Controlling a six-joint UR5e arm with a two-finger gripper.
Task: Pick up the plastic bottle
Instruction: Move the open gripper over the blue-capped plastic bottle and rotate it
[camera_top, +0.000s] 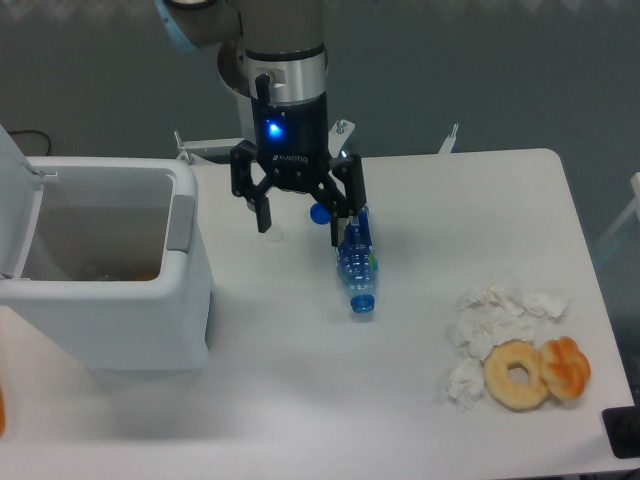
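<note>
White table is seen bearing a white bin at one side. The gripper is held wide open and empty, well above the plastic bottle, which lies on the table ungrasped. Closing and lifting are judged left.

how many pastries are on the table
2, both near the table's front right corner: a ring donut and a darker pastry touching its right side, next to crumpled tissues. More could be hidden inside the white bin.
</note>
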